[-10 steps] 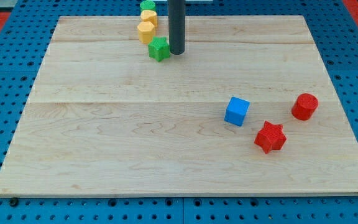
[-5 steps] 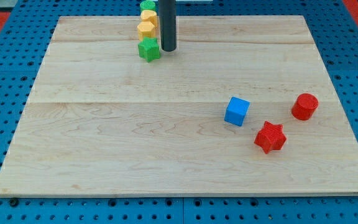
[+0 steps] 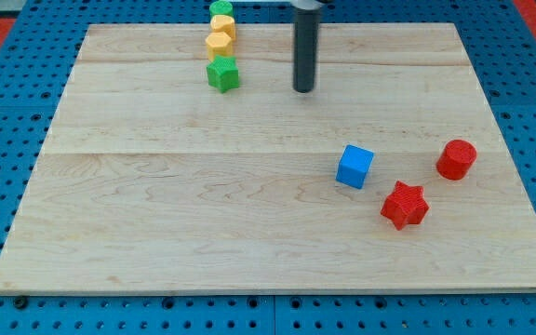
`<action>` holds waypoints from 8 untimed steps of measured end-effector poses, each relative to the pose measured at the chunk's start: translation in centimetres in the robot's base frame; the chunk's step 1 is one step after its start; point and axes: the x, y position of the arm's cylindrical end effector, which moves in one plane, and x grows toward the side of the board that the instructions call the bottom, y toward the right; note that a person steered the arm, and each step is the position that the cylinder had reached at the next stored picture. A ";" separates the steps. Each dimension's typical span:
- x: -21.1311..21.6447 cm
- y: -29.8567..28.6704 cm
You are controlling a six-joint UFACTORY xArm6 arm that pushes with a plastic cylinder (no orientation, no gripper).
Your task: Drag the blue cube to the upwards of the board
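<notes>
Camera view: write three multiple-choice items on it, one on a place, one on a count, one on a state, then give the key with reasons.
1. Where is my tip relative to the blue cube?
A. toward the view's top and a little left
B. toward the view's bottom
C. touching its right side

2. How many red blocks lie on the board?
A. one
B. two
C. four

3. What is my tip touching?
A. the green star
B. the blue cube
C. no block

Key: 1 A, bare wood separates them. 2 B, a red star and a red cylinder. 3 C, the green star sits apart at its left.
</notes>
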 end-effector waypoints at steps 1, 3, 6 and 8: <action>3.8 8.8; 8.3 22.6; 13.3 15.6; 16.2 9.2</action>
